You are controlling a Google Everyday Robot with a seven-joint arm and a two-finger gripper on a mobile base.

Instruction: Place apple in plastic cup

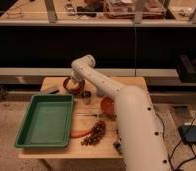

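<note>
My gripper point(73, 83) hangs from the white arm point(84, 63) at the back of the wooden table point(133, 82), low over a brown bowl point(74, 88). The apple does not show; the gripper covers the inside of the bowl. A small blue-grey thing point(51, 90) lies behind the middle of the green tray's back edge, left of the gripper; I cannot tell whether it is the plastic cup. A shiny metal cup point(86, 97) stands just right of the brown bowl.
A green tray point(46, 121) fills the table's left half. An orange-red bowl point(108, 105) sits to the right against the arm. A carrot point(81, 133) and a dark grape bunch point(94, 134) lie near the front edge. Dark shelving stands behind the table.
</note>
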